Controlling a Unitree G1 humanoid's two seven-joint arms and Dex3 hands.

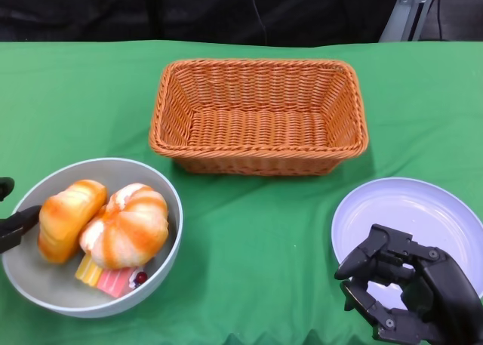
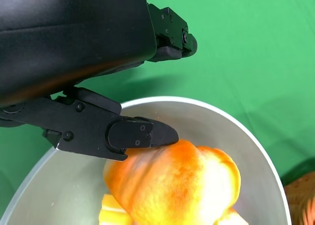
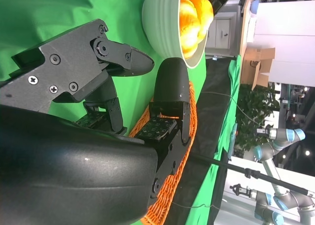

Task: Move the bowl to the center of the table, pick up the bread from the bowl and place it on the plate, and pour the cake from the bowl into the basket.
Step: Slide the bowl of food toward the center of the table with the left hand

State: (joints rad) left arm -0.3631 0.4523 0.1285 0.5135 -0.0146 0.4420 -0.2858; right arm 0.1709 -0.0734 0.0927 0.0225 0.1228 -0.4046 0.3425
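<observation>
A grey bowl (image 1: pixel 170 201) sits at the table's front left, holding a long orange bread (image 1: pixel 69 218), a round orange-and-white bread (image 1: pixel 128 226) and a pink-and-yellow cake slice (image 1: pixel 109 277). My left hand (image 1: pixel 11 223) is at the bowl's left rim. In the left wrist view one finger (image 2: pixel 140 135) reaches inside the bowl (image 2: pixel 236 131) against the bread (image 2: pixel 177 185), while the thumb stays outside, apart from the rim. My right hand (image 1: pixel 411 296) hovers over the near edge of the pale plate (image 1: pixel 423 209), fingers loosely curled and holding nothing.
An orange wicker basket (image 1: pixel 256 64) with nothing in it stands at the back centre; the right wrist view shows its rim (image 3: pixel 189 151) beyond my right hand (image 3: pixel 123 112). Green cloth covers the table between bowl, basket and plate.
</observation>
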